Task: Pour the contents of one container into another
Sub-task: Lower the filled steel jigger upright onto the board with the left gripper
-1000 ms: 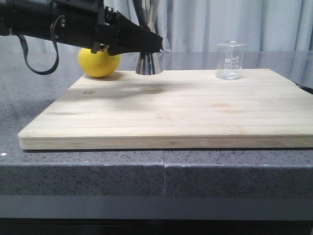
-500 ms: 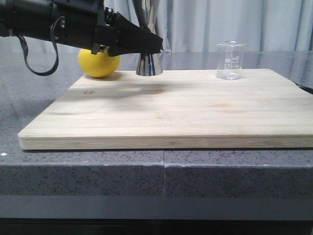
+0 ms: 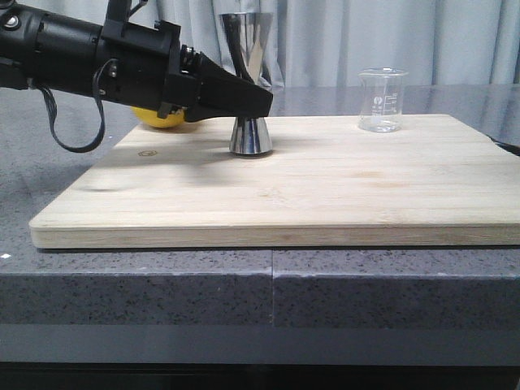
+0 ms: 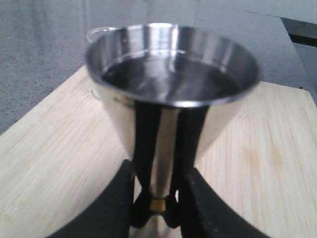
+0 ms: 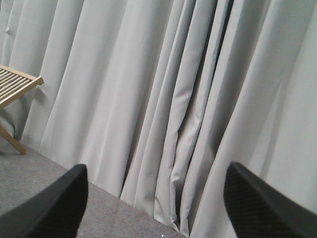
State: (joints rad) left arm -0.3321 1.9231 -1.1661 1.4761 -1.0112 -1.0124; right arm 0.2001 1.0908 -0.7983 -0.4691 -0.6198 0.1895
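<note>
In the front view, a pale wooden cutting board (image 3: 276, 195) lay on the grey speckled table (image 3: 268, 292). The steel jigger (image 3: 249, 85) stood upright on the board, toward its far left part, its flared base resting on the wood and its upper cone rising against the grey curtain (image 3: 406, 36). The left gripper (image 3: 256, 99) reached in from the board's left side and was clamped about the jigger's narrow waist. A yellow lemon (image 3: 159, 118) sat behind the left arm near the board's far left corner, mostly hidden. The glass beaker (image 3: 382, 100) stood upright near the board's far edge, well apart from the jigger on the right, untouched and showing white printed marks.

In the left wrist view, the jigger (image 4: 171, 94) filled the frame, its gold band (image 4: 158, 204) showing at the waist between the two black fingers (image 4: 116, 206) pressed against it. Bare steel showed inside its upper cup. A sliver of the beaker's rim (image 4: 96, 33) peeked out behind the jigger, over the board (image 4: 54, 163).

In the right wrist view, the right gripper (image 5: 156, 198) faced only the curtain (image 5: 163, 99), its two fingers (image 5: 49, 203) spread wide with nothing between them. A slatted wooden frame (image 5: 15, 84) stood at the edge.
</note>
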